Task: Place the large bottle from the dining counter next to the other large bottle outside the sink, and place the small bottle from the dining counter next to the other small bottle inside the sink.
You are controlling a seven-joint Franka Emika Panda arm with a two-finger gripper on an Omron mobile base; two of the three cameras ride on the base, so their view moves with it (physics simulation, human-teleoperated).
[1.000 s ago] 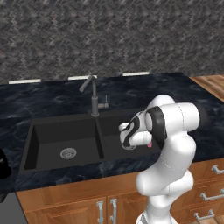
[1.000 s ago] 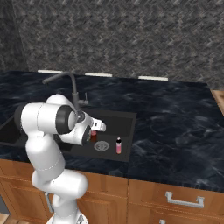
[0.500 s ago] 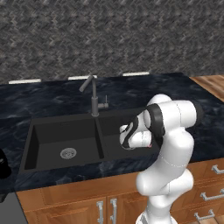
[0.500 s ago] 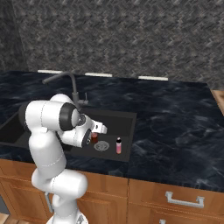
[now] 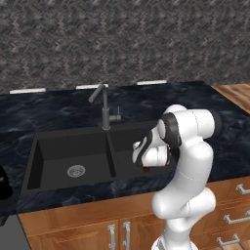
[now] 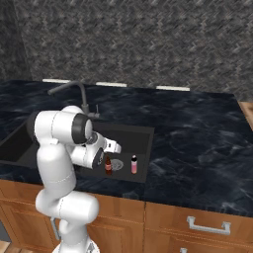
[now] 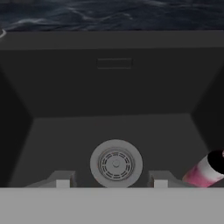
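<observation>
The small bottle (image 6: pixel 108 166), amber with a red label, stands upright on the floor of the sink's (image 6: pixel 143 133) right basin, beside the round drain (image 6: pixel 117 164). The other small bottle (image 6: pixel 134 164), pale pink with a dark top, stands just right of that drain and shows again at the lower right of the hand view (image 7: pixel 204 171). My gripper (image 6: pixel 106 154) hovers directly above the amber bottle. Its fingertips (image 7: pixel 62 182) stand apart with nothing between them, the drain (image 7: pixel 116 164) showing through the gap. The dining counter is out of view.
A grey gooseneck faucet (image 5: pixel 103 105) rises behind the divider of the double sink (image 5: pixel 73 146). A black rounded shape (image 5: pixel 3 184) sits on the counter at the far left, cut off by the edge; I cannot tell what it is. Wooden drawers (image 5: pixel 229 215) run below.
The gripper came down into the right basin with the amber bottle and its jaws have parted; the bottle now stands on the basin floor by itself.
</observation>
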